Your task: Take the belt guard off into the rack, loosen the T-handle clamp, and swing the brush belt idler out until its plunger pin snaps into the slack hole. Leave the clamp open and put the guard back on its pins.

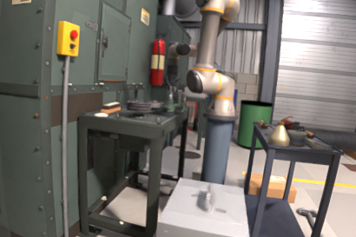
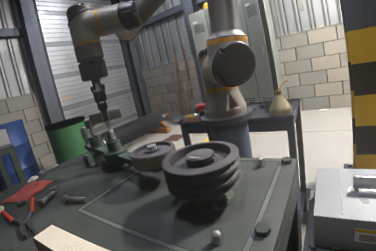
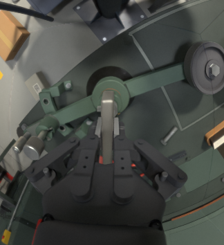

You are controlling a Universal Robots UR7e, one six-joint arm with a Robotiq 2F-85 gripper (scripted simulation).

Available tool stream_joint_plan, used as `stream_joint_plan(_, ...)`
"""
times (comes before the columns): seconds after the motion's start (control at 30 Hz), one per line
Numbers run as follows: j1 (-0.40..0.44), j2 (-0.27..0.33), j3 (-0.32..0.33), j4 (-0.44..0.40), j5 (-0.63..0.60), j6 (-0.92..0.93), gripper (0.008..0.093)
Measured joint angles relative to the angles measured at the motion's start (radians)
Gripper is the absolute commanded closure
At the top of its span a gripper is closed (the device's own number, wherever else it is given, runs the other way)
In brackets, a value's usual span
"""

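On the green machine table the T-handle clamp stands upright on its round green hub, at the pivot of the green idler arm. The T-handle's grey crossbar is gripped by my closed gripper, which hangs straight down over it. The arm carries the small grey idler pulley at its far end, next to the large grooved pulley. The plunger pin with its round knob sits at the arm's other end. The grey belt guard rests off the table in the rack beside it.
A green bin stands behind the robot base. A side cart holds an oil can and tools. A loose bolt and a brush block lie on the table, and red-handled pliers lie near its edge.
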Motion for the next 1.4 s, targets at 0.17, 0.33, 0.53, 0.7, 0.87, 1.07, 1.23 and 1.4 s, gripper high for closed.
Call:
stream_joint_plan(0.17, 0.0, 0.0, 0.0, 0.0, 0.0, -0.262, 0.0934)
stream_joint_plan(0.33, 0.0, 0.0, 0.0, 0.0, 0.0, -0.528, 0.0934)
stream_joint_plan(0.53, 0.0, 0.0, 0.0, 0.0, 0.0, -0.837, 0.0934)
stream_joint_plan(0.7, 0.0, 0.0, 0.0, 0.0, 0.0, -1.07, 0.0934)
stream_joint_plan(0.87, 0.0, 0.0, 0.0, 0.0, 0.0, -1.272, 0.0934)
stream_joint_plan(1.07, 0.0, 0.0, 0.0, 0.0, 0.0, -1.461, 0.0934)
stream_joint_plan(1.23, 0.0, 0.0, 0.0, 0.0, 0.0, -1.57, 0.0934)
stream_joint_plan(1.4, 0.0, 0.0, 0.0, 0.0, 0.0, -1.636, 0.0934)
